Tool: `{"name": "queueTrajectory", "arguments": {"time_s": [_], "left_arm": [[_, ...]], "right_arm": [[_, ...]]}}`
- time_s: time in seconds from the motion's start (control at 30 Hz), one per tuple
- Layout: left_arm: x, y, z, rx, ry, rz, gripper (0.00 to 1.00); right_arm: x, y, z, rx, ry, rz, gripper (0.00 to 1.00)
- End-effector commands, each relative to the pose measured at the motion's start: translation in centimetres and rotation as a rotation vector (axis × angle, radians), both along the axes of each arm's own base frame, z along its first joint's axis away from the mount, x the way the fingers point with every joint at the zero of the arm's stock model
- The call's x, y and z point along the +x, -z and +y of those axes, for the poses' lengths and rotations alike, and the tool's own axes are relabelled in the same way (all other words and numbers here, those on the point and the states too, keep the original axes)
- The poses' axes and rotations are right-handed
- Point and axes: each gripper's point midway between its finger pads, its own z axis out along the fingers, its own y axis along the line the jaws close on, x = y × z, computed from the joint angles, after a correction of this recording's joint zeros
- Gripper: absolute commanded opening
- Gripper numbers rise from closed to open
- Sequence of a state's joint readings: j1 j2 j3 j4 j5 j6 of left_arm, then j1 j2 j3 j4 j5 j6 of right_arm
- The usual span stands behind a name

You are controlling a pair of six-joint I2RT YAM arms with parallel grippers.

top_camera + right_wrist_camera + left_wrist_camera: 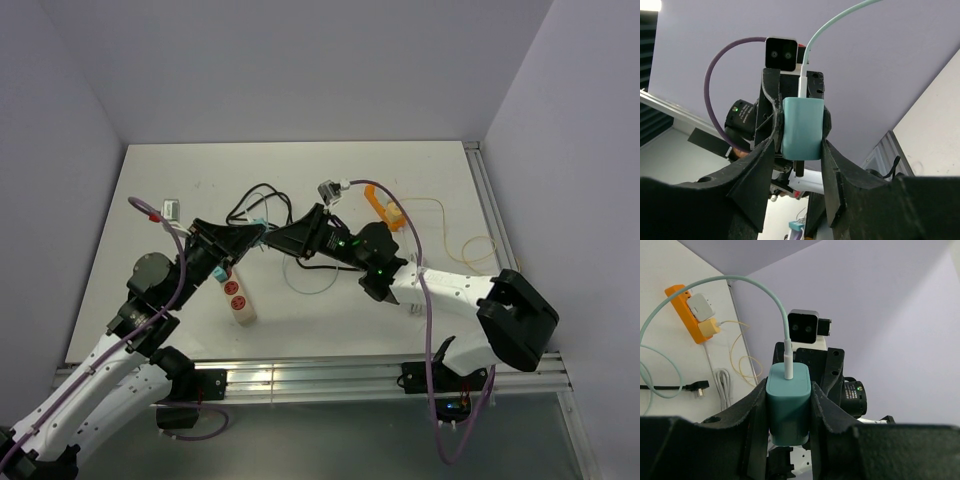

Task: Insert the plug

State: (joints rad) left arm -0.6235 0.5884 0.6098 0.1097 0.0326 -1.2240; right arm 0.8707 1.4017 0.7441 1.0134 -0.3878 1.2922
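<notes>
The plug is a teal charger block (789, 405) with a white connector and a pale teal cable coming out of its top. It hangs in mid-air above the table centre (262, 232). My left gripper (789, 390) is shut on its two sides. My right gripper (797, 150) faces it from the other side, and its fingers are closing on the lower flanks of the same plug (801, 127). One metal prong sticks out below the block. In the top view both grippers, left (248, 238) and right (277, 240), meet tip to tip.
An orange power strip (385, 208) with a white and a yellow adapter in it (692, 315) lies at the back right. A white strip with red sockets (238, 297) lies near the left arm. Black cables (262, 200) and a thin yellow wire (470, 245) sprawl across the table.
</notes>
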Motion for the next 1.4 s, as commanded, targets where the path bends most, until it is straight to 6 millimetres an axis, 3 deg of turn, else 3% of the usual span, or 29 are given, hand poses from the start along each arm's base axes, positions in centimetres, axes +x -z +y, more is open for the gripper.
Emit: {"name": "queueTrajectory", "arguments": {"time_s": [0.0, 0.1, 0.17, 0.2, 0.27, 0.3, 0.37, 0.4, 0.5, 0.53, 0.63, 0.77, 0.97, 1.07, 1.37], "left_arm": [[-0.7, -1.5, -0.2, -0.032, 0.031, -0.049, 0.00], [-1.0, -1.7, -0.3, -0.033, 0.044, -0.059, 0.00], [-1.5, -1.9, -0.7, -0.016, 0.081, -0.074, 0.00], [-1.5, -1.4, -1.1, 0.025, 0.097, -0.078, 0.01], [-2.3, -2.2, -1.9, 0.071, 0.158, -0.103, 0.06], [-1.9, -0.8, -2.2, 0.140, 0.165, -0.071, 0.20], [-2.0, -0.7, -2.2, 0.201, 0.173, -0.068, 0.47], [-2.1, 0.1, -2.0, 0.241, 0.174, -0.048, 0.70], [-2.0, -0.1, -0.9, 0.312, 0.129, -0.055, 0.99], [-2.3, 0.6, -0.4, 0.351, 0.121, -0.031, 1.00], [-2.5, -0.1, 0.9, 0.410, 0.081, -0.052, 0.99], [-3.4, -1.1, 1.7, 0.485, 0.093, -0.055, 0.93], [-5.6, -0.2, -1.4, 0.569, 0.366, -0.089, 0.83], [-6.5, 0.6, -2.5, 0.572, 0.473, -0.103, 0.83], [-9.0, 0.8, -4.1, 0.495, 0.662, -0.148, 0.80]], "right_arm": [[-0.4, -2.9, 0.2, 0.062, -0.011, -0.065, 0.47], [-0.2, -2.8, 0.4, 0.042, -0.006, -0.074, 0.35], [0.1, -2.3, 0.7, 0.002, 0.007, -0.085, 0.07], [0.2, -2.1, 0.7, -0.020, 0.011, -0.092, 0.00], [0.3, -1.4, 0.6, -0.086, 0.027, -0.148, 0.00], [0.1, -0.9, 0.5, -0.110, 0.017, -0.167, 0.00], [0.0, 0.0, -0.3, -0.169, -0.006, -0.216, 0.00], [0.1, 0.4, -0.6, -0.190, -0.013, -0.226, 0.00], [0.3, 2.0, -2.1, -0.268, -0.026, -0.270, 0.00], [0.4, 2.9, -3.2, -0.312, -0.032, -0.289, 0.00], [0.5, 4.0, -5.3, -0.363, -0.032, -0.334, 0.00], [-1.1, 3.8, -7.1, -0.404, -0.099, -0.448, 0.00], [-4.6, 2.5, -7.8, -0.374, -0.265, -0.582, 0.00], [-6.5, 2.0, -8.3, -0.318, -0.351, -0.614, 0.00], [-7.2, 1.6, -8.4, -0.291, -0.391, -0.613, 0.00]]}}
